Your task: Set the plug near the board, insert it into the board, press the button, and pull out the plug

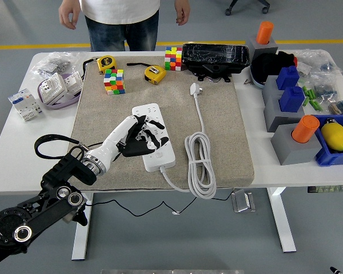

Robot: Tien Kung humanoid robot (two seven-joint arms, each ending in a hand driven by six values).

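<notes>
**One hand down on the plug, over the board**

Head view: one arm alone is at work. The left hand [135, 136] reaches in from the lower left and lies across the middle of the white board [150, 111], a long socket strip set on the beige mat [223, 123]. The black block that I take for the plug [137, 149] is now hidden under the hand. Whether the hand clasps it or merely rests on it cannot be told. The right arm is out of sight.

By its earlier look the plug is a small, hard charger block: probably light, rigid and smooth-sided. It is best gripped across its two flat faces, not by the thin black cable [44, 140] looping off to the left. That cable is limp and may tug sideways. The board is light too and lies loose, so pushing in or pulling out could drag it. The felt-like mat should give it some grip.

The board's own white cord [198, 165] is coiled just to the right, well clear of the sockets. Two puzzle cubes and two tape measures sit along the far edge of the mat. Boxes and blocks crowd both ends of the white table [11, 157]. A person stands at the far side, both hands hanging free of the table.
</notes>
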